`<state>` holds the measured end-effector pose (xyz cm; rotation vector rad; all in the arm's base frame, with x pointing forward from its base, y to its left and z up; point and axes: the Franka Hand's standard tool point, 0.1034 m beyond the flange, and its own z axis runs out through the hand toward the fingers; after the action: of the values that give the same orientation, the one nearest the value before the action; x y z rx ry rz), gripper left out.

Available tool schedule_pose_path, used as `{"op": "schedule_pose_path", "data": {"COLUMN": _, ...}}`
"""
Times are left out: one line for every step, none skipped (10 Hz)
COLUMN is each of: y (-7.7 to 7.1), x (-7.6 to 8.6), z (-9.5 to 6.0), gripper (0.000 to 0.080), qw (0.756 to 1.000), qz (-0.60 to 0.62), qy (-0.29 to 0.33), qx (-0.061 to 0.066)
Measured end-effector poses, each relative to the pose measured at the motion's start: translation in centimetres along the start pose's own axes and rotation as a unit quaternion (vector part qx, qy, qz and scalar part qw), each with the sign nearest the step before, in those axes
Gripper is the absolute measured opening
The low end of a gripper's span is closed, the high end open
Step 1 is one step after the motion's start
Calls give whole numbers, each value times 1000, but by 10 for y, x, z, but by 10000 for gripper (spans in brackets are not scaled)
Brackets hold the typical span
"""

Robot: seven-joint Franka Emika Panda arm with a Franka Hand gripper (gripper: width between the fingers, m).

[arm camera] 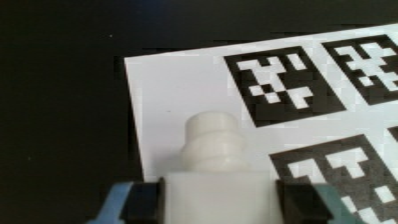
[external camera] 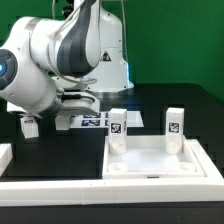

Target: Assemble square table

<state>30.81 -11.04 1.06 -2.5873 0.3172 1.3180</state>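
Tabletop ctr clr; far corners (legs)

In the exterior view the arm hides the pincer; the wrist view crops the leg and marker board.

No word, number or brand readable anywhere. Only a warning triangle on the robot's base and black-white square tags: coded patterns, without letters.

Exterior view: one tag on the front face of a leg, at 11 o'clock on the tabletop; one more on a second leg, at 1 o'clock. Several tags on the marker board, at 9 o'clock from the first leg, too small to tell apart. On a third leg, at 9 o'clock from that board, a dark mark, too blurred to tell.

Wrist view: three large tags printed on the marker board, two cut by the picture's edge.
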Motion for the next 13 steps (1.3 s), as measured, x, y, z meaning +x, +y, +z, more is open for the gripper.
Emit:
{"op": "schedule_pose_path", "data": {"y": -1, "x": 0, "z": -4, "gripper": 291, "qw": 1000, "qz": -2, "qy": 3, "qx": 0}}
{"op": "schedule_pose_path", "data": {"y": -7, "x": -12, "z": -24, "gripper": 291, "qw": 1000, "qz": -19, "qy": -3, "qx": -3}}
{"op": "schedule_pose_path", "data": {"y": -17, "x": -24, "z": -49, "gripper": 291, "qw": 999, "qz": -37, "qy": 10, "qx": 2}}
{"op": "schedule_pose_path", "data": {"y": -23, "x": -33, "z": -68, "gripper": 291, "qw": 998, "qz": -47, "qy": 30, "qx": 4}}
{"op": "schedule_pose_path", "data": {"y": -25, "x": -39, "z": -69, "gripper": 291, "qw": 999, "qz": -33, "qy": 27, "qx": 7}}
{"op": "schedule_pose_path", "data": {"y": -25, "x": -32, "z": -69, "gripper": 291, "qw": 999, "qz": -35, "qy": 40, "qx": 8}}
{"op": "schedule_pose_path", "data": {"y": -25, "x": -26, "z": -73, "gripper": 291, "qw": 996, "qz": -38, "qy": 85, "qx": 2}}
{"op": "schedule_pose_path", "data": {"y": -26, "x": -26, "z": -76, "gripper": 291, "qw": 993, "qz": -41, "qy": 115, "qx": -2}}
{"op": "schedule_pose_path", "data": {"y": -31, "x": -18, "z": -96, "gripper": 291, "qw": 985, "qz": -50, "qy": 163, "qx": -17}}
{"op": "schedule_pose_path", "data": {"y": -44, "x": -21, "z": -126, "gripper": 291, "qw": 976, "qz": -68, "qy": 204, "qx": -27}}
{"op": "schedule_pose_path", "data": {"y": -55, "x": -26, "z": -154, "gripper": 291, "qw": 968, "qz": -82, "qy": 235, "qx": -32}}
{"op": "schedule_pose_path", "data": {"y": -60, "x": -30, "z": -171, "gripper": 291, "qw": 958, "qz": -92, "qy": 267, "qx": -38}}
{"op": "schedule_pose_path", "data": {"y": -59, "x": -37, "z": -171, "gripper": 291, "qw": 949, "qz": -97, "qy": 297, "qx": -42}}
